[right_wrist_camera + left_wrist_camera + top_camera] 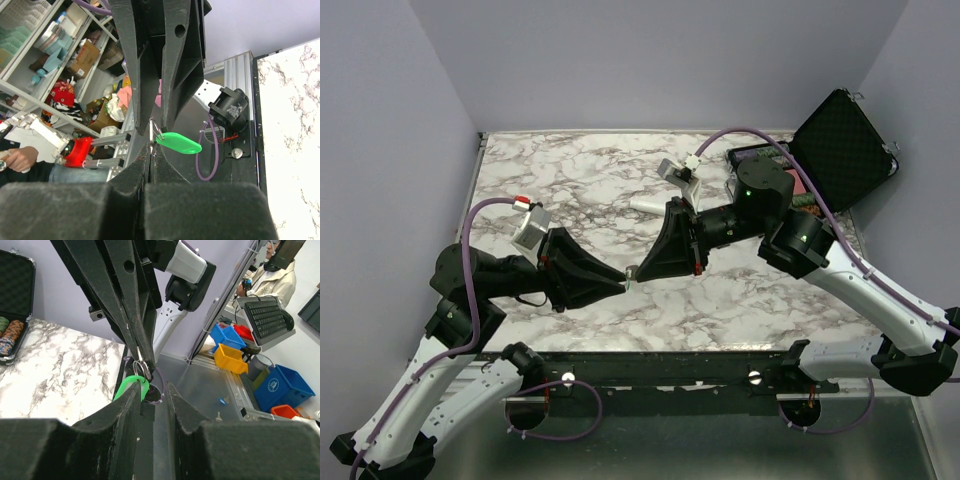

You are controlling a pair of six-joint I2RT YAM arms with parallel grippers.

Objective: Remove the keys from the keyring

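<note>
L & R arms are meeting tip to tip over the table (pixel 570 170), near its front edge, w/ bare marble lying open to the left and behind. A white tube (pixel 648 205) is lying farther back. An open black case (pixel 840 150) is sitting at the far-right corner, and walls are closing in on three sides.

The right gripper (pixel 633 270) is pinching the keyring (pixel 179 143) by its metal loop, green tag sticking out sideways. The left gripper (pixel 623 281) is standing narrowly ajar, tips just beside the loop, tag just beside one finger. No separate key is showing.
</note>
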